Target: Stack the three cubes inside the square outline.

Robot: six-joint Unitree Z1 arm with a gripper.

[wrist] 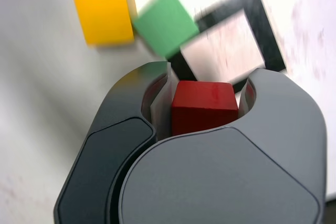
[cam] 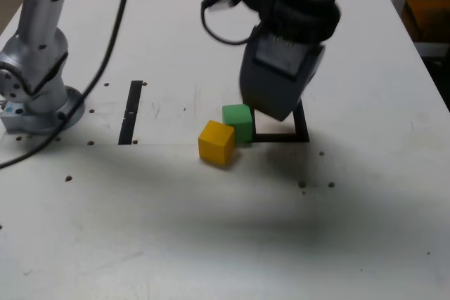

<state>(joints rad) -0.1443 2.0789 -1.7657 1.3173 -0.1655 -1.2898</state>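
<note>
Holding the red cube point(wrist: 205, 106), the tool point(wrist: 210, 85) is closing its jaws on two opposite sides of the block, so they are standing only about a cube's width apart. The pale, smooth inner pads point(wrist: 161, 108) are flanking the flat red faces, and the rounded grey shells are curving around them. In the exterior view, the tool's dark body is hanging tilted above the bench point(cam: 105, 244) and is hiding the red cube.

The square outline point(wrist: 262, 30) is lying flat on the bench, its matte black tape forming straight bands and square corners around a white centre. In the exterior view, the tool is covering part of the frame.

The green cube point(cam: 238, 123) is sitting on the bench at the outline's edge, showing plain, even faces; in the exterior view it is resting by the frame's left side. The yellow cube point(cam: 215, 143) is sitting just beside the green one, corner turned toward the exterior camera; whether the two are touching, I am not able to tell.

A straight black tape strip point(cam: 131, 112) is lying farther toward the exterior view's left, between the cubes and the silvery, rounded arm base point(cam: 42, 110). The white bench surface is showing small dark spots and fine scuffs. A thin black cable point(cam: 116, 36) is curving across the exterior view.
</note>
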